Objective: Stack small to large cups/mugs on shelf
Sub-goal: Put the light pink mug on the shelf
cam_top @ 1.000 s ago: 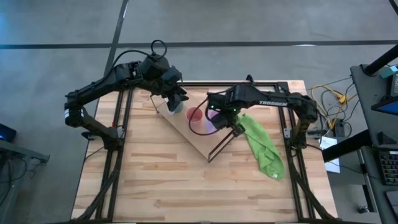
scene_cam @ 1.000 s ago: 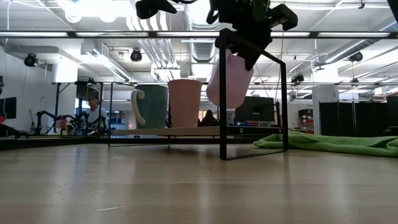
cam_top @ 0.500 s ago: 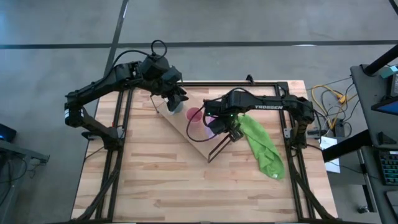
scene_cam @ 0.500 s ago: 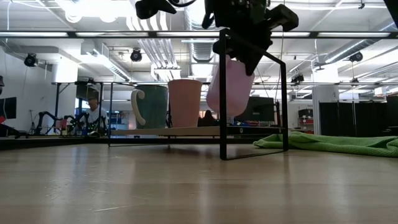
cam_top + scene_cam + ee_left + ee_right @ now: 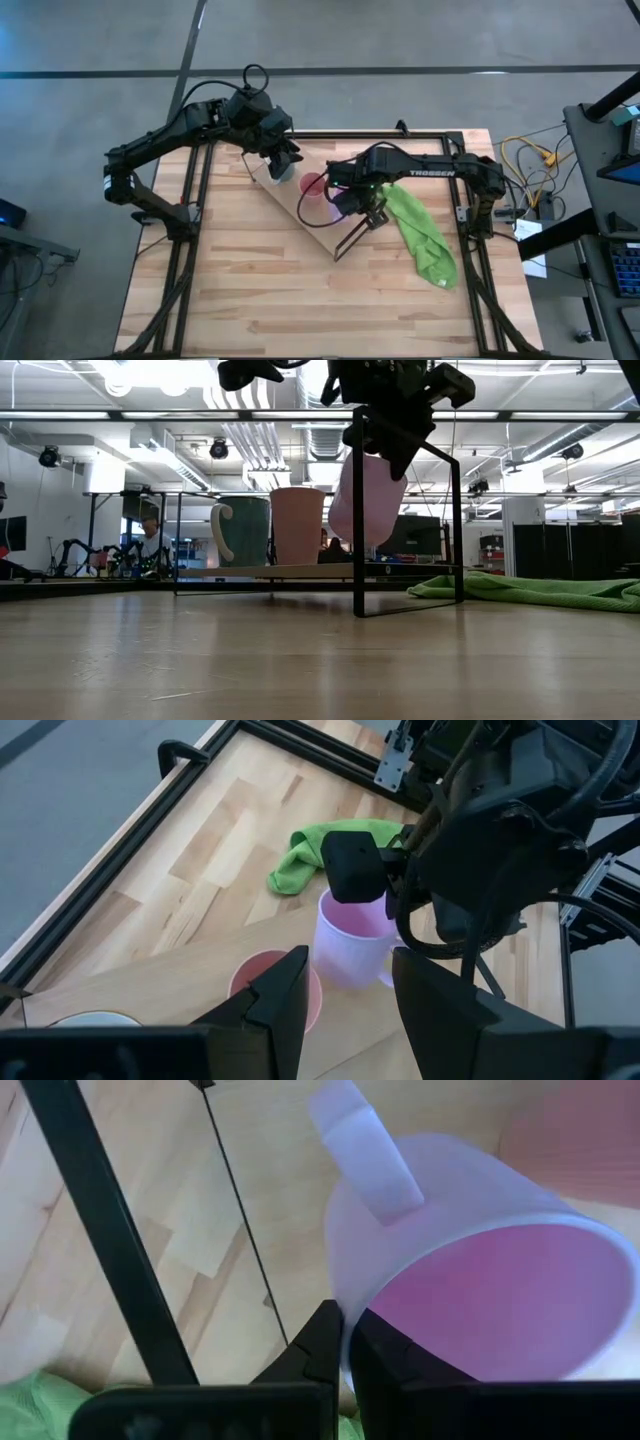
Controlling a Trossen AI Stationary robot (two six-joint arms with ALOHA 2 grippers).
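The light-wood shelf (image 5: 303, 224) stands slantwise on the table, its black wire leg (image 5: 357, 540) toward the near side. The teal mug (image 5: 283, 174) and the salmon-pink cup (image 5: 312, 185) stand upright on the plank (image 5: 300, 571). My right gripper (image 5: 350, 196) is shut on the lilac mug (image 5: 366, 502) above the plank, just beside the pink cup (image 5: 297, 525). My left gripper (image 5: 345, 982) is open and empty, hovering above the teal mug (image 5: 243, 530). My right gripper pinches the lilac mug's rim wall (image 5: 345, 1295), one finger inside and one outside, a little way round from the handle (image 5: 365, 1160). The fingers (image 5: 322, 1342) come from above, slanting down. The mug hangs tilted below them, clear of the plank.
A green cloth (image 5: 420, 236) lies on the table to the right of the shelf, close under my right arm. The table's black frame rails (image 5: 380, 134) run along its far and side edges. Bare wood (image 5: 280, 300) lies toward the near edge.
My right gripper has carried the lilac mug slightly down. The mug stays tilted and clear of the plank.
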